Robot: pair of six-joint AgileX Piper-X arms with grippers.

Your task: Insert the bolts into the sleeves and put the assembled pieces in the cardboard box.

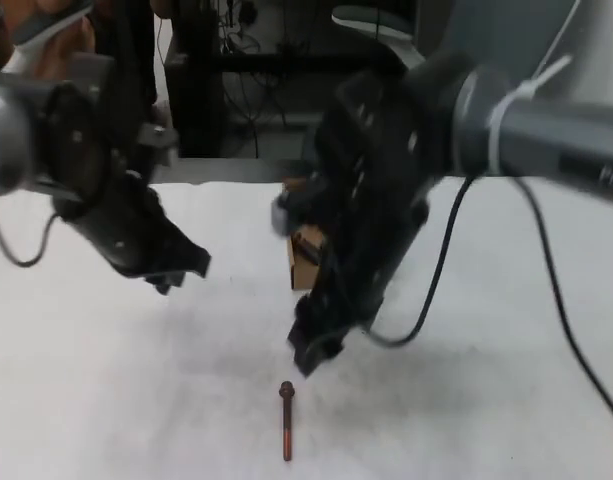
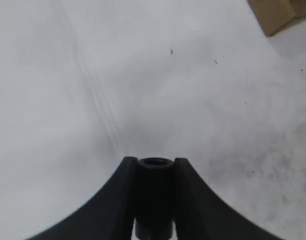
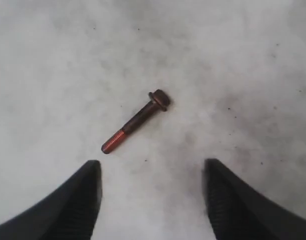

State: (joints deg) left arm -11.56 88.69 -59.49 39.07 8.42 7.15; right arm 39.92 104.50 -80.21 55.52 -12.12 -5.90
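The brown cardboard box (image 2: 277,15) is sitting well beyond the left gripper (image 2: 154,161), which is pinching 1 black cylindrical sleeve (image 2: 154,200). The right gripper (image 3: 150,167) is hanging spread, with 1 copper-coloured bolt (image 3: 135,121) lying just ahead of it. Advised: grip the shank near the head, leaving the threads free. No legible markings are showing.

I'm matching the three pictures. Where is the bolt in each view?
High view: the bolt lies on the white bench, near the picture's bottom edge, centre.
Left wrist view: not in it.
Right wrist view: bolt just ahead of the open right gripper.
Shared landmark: the white bench.
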